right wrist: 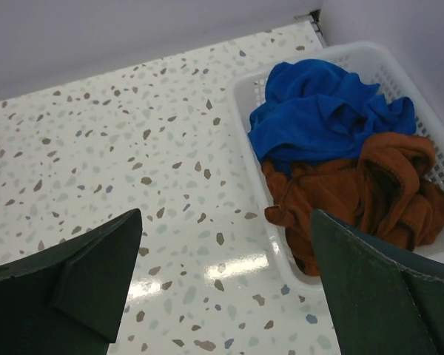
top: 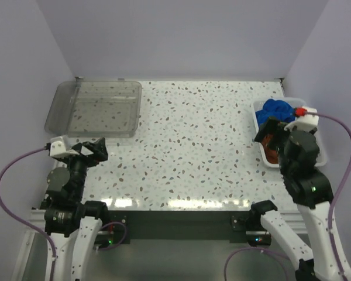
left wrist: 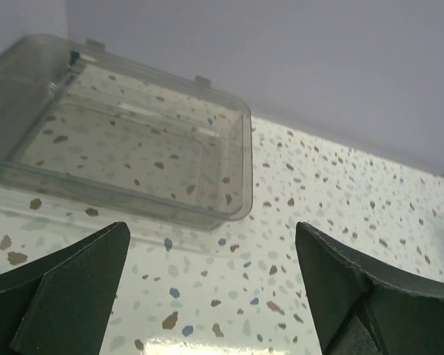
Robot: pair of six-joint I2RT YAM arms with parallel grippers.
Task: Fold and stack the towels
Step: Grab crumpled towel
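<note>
Lying crumpled in white basket [right wrist: 240,83], blue towel [right wrist: 318,111] against rust-brown towel [right wrist: 370,188], left hand [left wrist: 211,244] released, right hand [right wrist: 226,229] released

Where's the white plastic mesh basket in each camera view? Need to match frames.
Top external: white plastic mesh basket at the right edge, mid-height.
Left wrist: not in view.
Right wrist: basket upper right, holding a blue terry towel and a rust-brown terry towel.
Shared landmark: the speckled tabletop, in all three views.

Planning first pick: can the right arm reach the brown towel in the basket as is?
Probably yes: the right hand hangs open near the basket, and the brown towel lies exposed at its near end.
</note>
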